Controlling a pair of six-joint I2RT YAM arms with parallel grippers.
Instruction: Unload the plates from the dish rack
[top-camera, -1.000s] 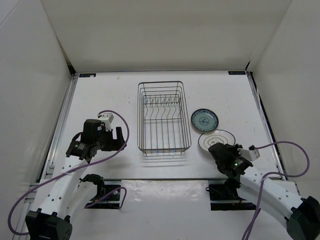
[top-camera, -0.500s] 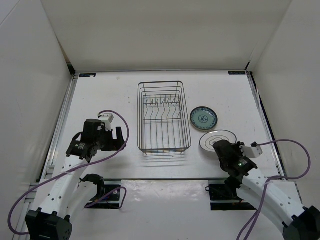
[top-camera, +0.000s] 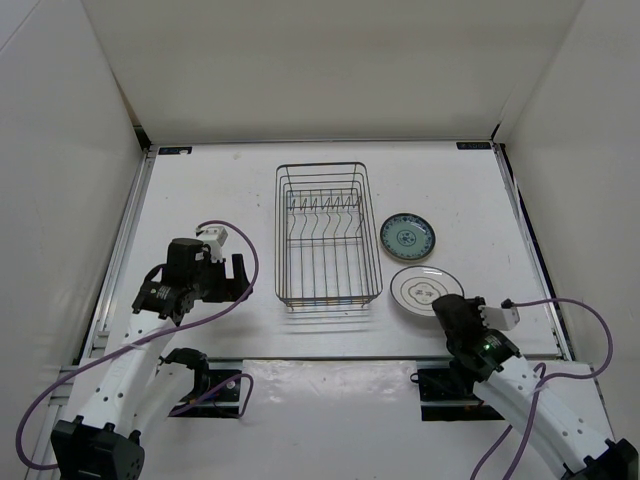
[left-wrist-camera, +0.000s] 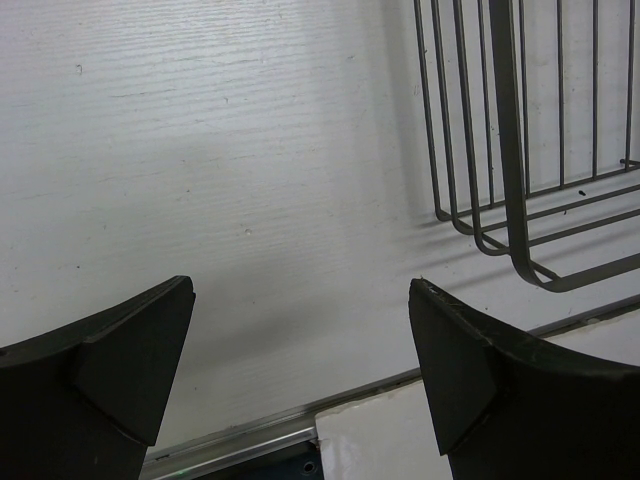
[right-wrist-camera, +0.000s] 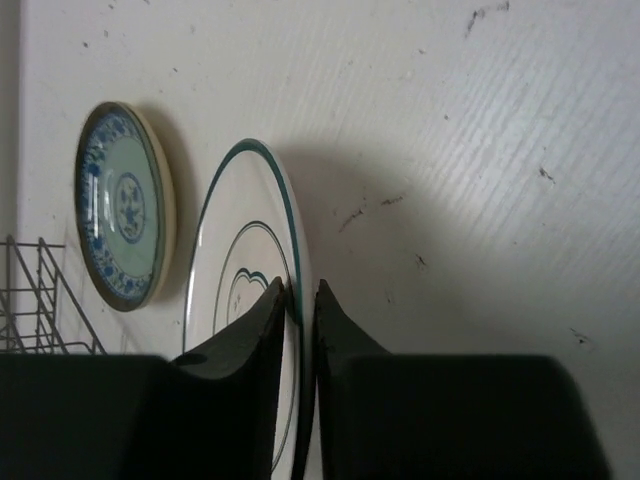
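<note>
Right of the dish rack (top-camera: 328, 235), two plates are lying on the table (top-camera: 220, 190): the teal-blue plate (top-camera: 407, 237) and, nearer the arms, the white plate (top-camera: 427, 290). No plate is showing among the rack's prongs, so the unloading is looking all but done. The right tool (right-wrist-camera: 298, 290) is pinching the white plate's near rim, jaws almost shut; letting go is remaining. The left tool (left-wrist-camera: 300, 290) is hanging wide open, holding nothing. The dark labels (top-camera: 174, 151) at the table's far corners are proving too small to read.
</note>
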